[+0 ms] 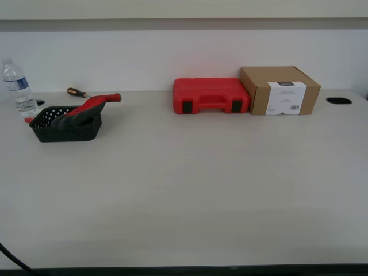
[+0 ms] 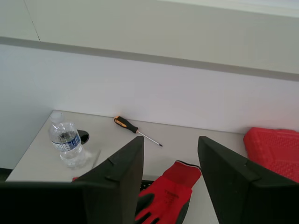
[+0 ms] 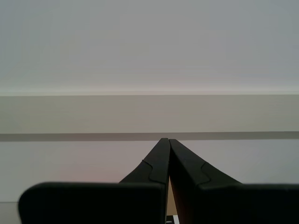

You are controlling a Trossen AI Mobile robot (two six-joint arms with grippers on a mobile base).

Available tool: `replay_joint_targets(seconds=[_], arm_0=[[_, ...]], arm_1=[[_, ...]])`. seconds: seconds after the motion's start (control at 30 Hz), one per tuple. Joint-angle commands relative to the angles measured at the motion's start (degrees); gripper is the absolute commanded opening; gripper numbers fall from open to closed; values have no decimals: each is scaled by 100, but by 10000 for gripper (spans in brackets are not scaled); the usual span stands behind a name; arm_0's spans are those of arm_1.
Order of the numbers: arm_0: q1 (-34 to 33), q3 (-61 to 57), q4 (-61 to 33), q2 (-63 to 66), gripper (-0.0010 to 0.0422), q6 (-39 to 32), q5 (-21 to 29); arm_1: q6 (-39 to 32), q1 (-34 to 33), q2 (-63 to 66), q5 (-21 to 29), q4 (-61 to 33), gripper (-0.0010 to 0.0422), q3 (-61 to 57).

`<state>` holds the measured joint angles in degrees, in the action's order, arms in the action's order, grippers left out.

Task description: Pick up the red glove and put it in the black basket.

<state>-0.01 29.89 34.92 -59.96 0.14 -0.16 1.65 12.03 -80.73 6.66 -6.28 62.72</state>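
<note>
The red glove [image 1: 92,104] lies in the black basket [image 1: 66,131] at the exterior view's left, its dark grey fingers inside and its red cuff sticking out over the rim toward the tool case. No arm shows in the exterior view. In the first wrist view my first gripper [image 2: 170,142] is open, raised above the glove [image 2: 169,192], holding nothing. The second wrist view shows my second gripper [image 3: 167,141] shut with nothing in it, pointing at a bare wall.
A water bottle [image 1: 17,86] and a screwdriver [image 1: 76,92] lie behind the basket. A red tool case [image 1: 210,95] and a cardboard box [image 1: 280,90] stand at the back of the table, near a dark cable hole [image 1: 338,100].
</note>
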Motion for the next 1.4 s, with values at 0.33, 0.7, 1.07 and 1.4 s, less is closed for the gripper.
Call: replay_joint_targets(seconds=[0.33, 0.7, 1.07, 1.4], arm_0=[[2, 7, 20, 2, 0, -15, 2], [0, 7, 20, 2, 0, -15, 2], [0, 7, 20, 2, 0, -15, 2], [0, 7, 20, 2, 0, -15, 2]], arm_1=[[70, -2, 308, 0, 17, 262, 7], [52, -2, 308, 2, 17, -2, 7], [24, 0, 308, 0, 17, 420, 7], [35, 0, 308, 0, 17, 32, 7]])
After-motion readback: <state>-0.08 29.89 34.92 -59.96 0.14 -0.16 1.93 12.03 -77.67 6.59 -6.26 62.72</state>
